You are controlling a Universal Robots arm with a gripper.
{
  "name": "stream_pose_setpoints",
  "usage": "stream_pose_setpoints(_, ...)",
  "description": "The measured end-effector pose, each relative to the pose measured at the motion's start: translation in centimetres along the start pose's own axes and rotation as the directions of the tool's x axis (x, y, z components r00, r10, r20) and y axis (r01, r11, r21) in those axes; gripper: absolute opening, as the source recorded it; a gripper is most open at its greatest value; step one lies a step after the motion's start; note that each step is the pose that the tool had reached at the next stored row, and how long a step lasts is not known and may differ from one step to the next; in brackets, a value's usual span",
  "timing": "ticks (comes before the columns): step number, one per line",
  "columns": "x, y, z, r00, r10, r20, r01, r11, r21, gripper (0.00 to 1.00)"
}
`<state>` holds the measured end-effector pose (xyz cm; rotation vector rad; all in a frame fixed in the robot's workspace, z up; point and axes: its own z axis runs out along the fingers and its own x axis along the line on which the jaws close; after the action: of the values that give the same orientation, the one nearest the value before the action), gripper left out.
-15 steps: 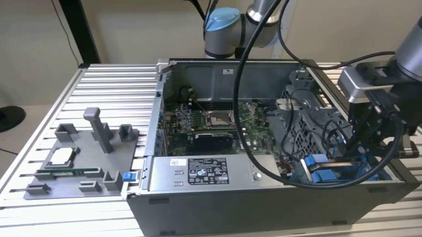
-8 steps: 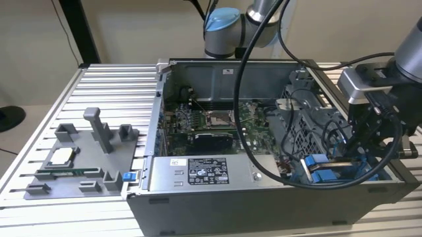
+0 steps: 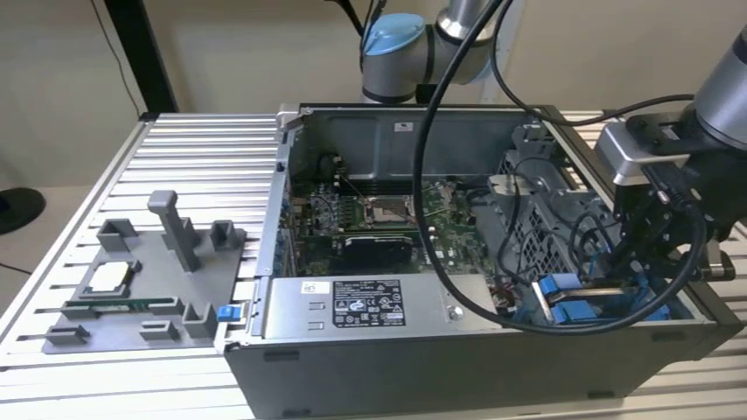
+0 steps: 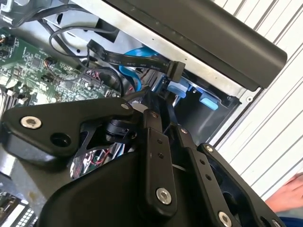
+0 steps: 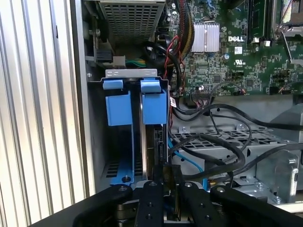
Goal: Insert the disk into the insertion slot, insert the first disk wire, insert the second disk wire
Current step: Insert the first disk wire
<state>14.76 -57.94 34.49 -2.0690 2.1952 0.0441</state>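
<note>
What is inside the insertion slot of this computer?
Between the insertion slot's blue rails, the disk stands edge-on. The end effector covers its near end.

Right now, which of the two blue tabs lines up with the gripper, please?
The blue tab nearer the motherboard, ahead of the gripper; the other tab hugs the case wall.
</note>
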Motion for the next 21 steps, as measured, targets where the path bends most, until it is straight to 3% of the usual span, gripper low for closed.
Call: stream_pose_setpoints(21, 0.19, 0.01, 0.36, 1.0, 0.001, -0.0001, -0.001, 1.0, -0.0005, 0.0)
